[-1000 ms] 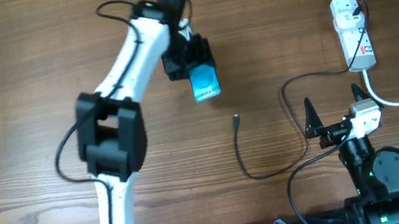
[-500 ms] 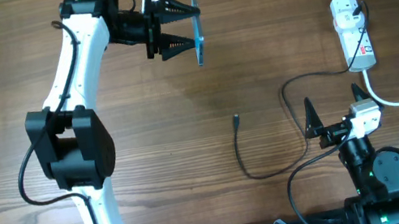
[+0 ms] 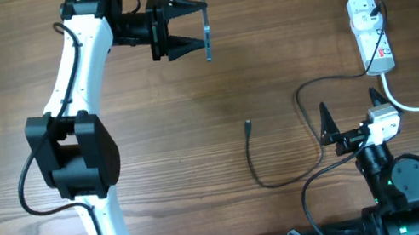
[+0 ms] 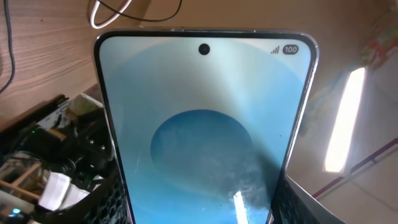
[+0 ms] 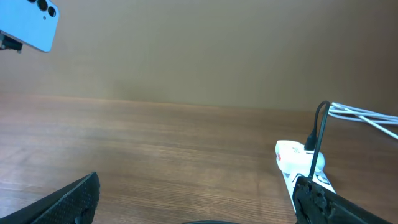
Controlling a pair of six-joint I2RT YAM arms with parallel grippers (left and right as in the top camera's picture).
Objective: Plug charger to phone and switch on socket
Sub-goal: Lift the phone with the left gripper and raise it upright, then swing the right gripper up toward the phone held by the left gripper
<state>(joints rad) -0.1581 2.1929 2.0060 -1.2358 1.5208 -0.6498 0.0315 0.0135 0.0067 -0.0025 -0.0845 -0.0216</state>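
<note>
Above the brown wooden table [image 3: 196,137], the white-and-black left gripper [image 3: 198,26] is clenched on the flat rectangular phone [image 4: 205,124], held aloft and edge-on from overhead. Its turquoise screen shows a punch-hole lens and "100". The right gripper [image 3: 348,103] sits spread and empty. The white oblong power strip [image 3: 368,37] lies far right. The thin black charger cable [image 3: 252,157] ends loose mid-table.
</note>
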